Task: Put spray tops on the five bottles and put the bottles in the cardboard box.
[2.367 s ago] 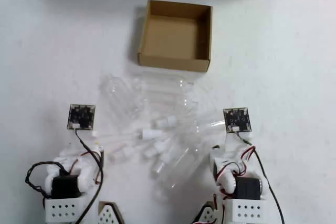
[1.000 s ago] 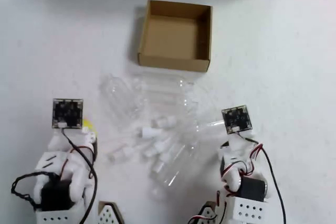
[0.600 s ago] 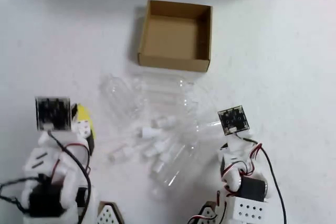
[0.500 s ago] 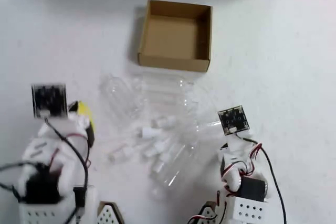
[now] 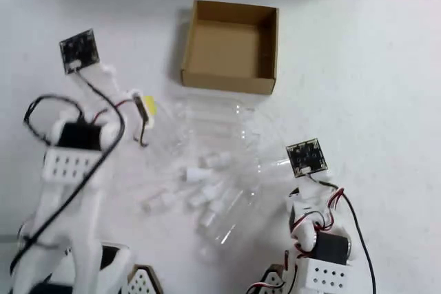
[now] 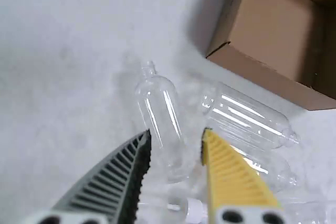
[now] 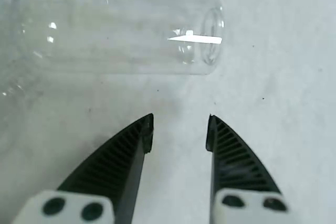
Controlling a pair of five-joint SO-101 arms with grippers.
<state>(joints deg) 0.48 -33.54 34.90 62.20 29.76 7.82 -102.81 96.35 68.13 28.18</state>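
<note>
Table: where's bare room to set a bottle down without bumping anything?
Bare table runs right of the box and right of the right arm, out to the edge. It is crowded between the box and the arms: bottles and spray tops lie packed there, with the left gripper open over one bottle.

Bottles (image 5: 224,218) and spray tops (image 5: 219,160) crowd the middle of your table (image 5: 372,80). You can pass on either side of them. The cardboard box (image 5: 227,82) stands open just beyond.
</note>
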